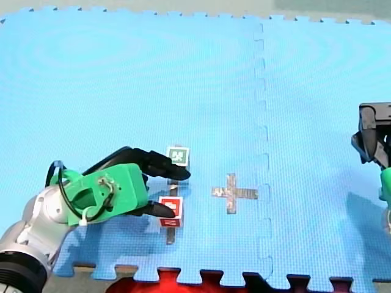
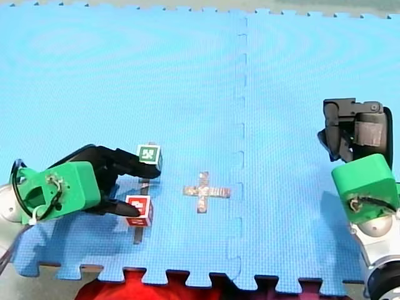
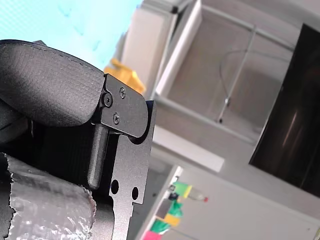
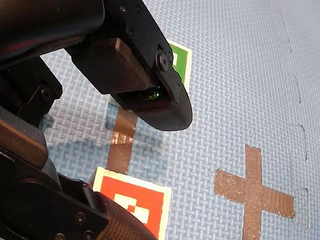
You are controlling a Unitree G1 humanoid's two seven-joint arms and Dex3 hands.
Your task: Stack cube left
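Blue mat (image 1: 122, 73) covering whole surface, tape cross (image 1: 231, 193) lying right of center. Left hand (image 1: 146, 168) reaching in from lower left, gripping nothing. Its upper fingers (image 1: 162, 163) are sitting at green cube (image 1: 178, 155), contact unclear. Thumb (image 1: 160, 209) lying over red cube (image 1: 171, 206) top. Cubes standing just apart, unstacked. You are risking shove instead of grasp: closing now could be knocking green away or tipping red. Right hand (image 2: 350, 134) hanging at right edge, carrying nothing; open or closed, cannot tell.

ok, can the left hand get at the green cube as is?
Probably yes: the left hand has fingers right at the green cube, nothing between. The red cube sits by its thumb and could get bumped. Right hand is far right.
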